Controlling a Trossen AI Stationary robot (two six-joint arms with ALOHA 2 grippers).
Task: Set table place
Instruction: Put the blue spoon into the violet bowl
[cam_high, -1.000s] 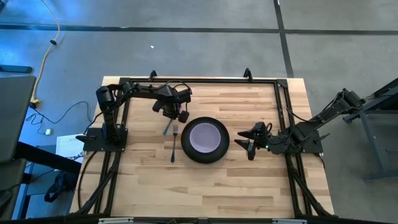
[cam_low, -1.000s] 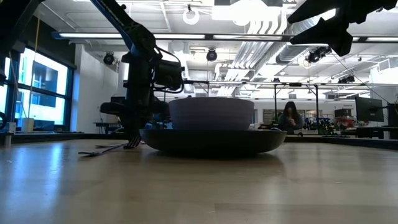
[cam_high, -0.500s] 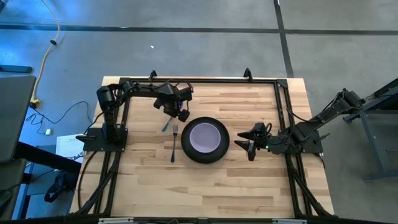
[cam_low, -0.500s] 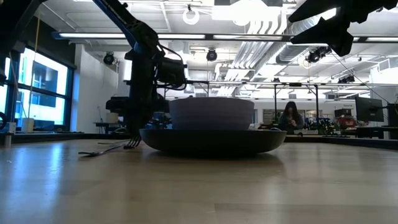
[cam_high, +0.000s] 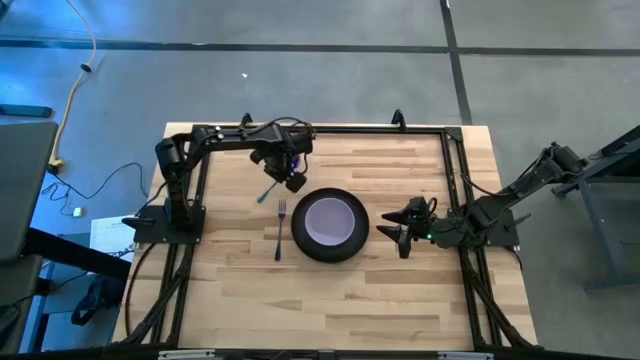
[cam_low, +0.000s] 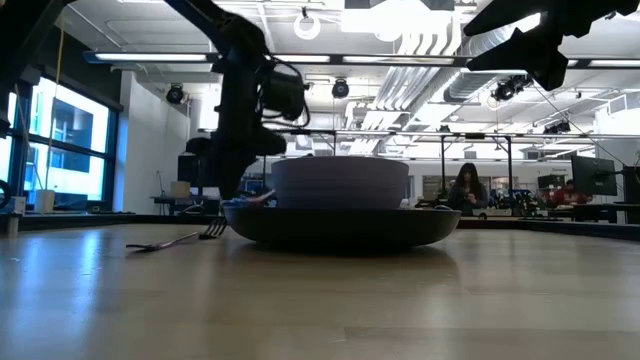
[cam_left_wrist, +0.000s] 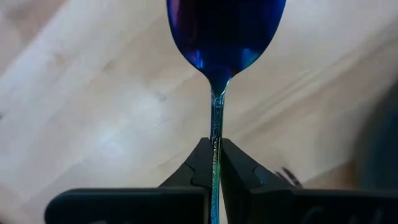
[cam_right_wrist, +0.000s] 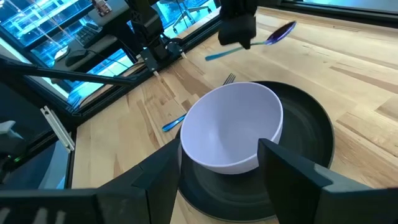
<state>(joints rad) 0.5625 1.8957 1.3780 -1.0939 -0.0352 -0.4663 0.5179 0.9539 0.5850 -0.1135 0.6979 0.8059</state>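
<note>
A dark grey plate (cam_high: 330, 246) lies mid-table with the lavender bowl (cam_high: 327, 221) standing in it. The teal-handled fork (cam_high: 280, 232) lies flat on the table just left of the plate. My left gripper (cam_high: 288, 170) hangs over the table beyond the fork, pointing down, shut on the spoon (cam_right_wrist: 261, 38), whose purple head (cam_left_wrist: 224, 31) and blue handle (cam_high: 267, 191) stick out on either side. My right gripper (cam_high: 395, 233) waits open to the right of the plate, its fingers facing the bowl (cam_right_wrist: 230, 134). My left gripper pinches the spoon's thin handle (cam_left_wrist: 216, 134) between its two fingers (cam_left_wrist: 198, 167), a short way behind the head. The fingers come from above, pointing down, and lie across the handle. The spoon is lifted clear of the table and lies nearly level.
Black metal frame rails (cam_high: 330, 130) run along the table's far, left and right sides. Bare wood (cam_high: 330, 300) spreads in front of the plate toward the near edge. A person (cam_low: 466, 187) sits far off in the room beyond the table.
My left gripper has risen with the spoon, which has come up off the table beside the fork and now hangs clear. The gripper has rolled a little and shifted slightly toward the far edge and the right.
</note>
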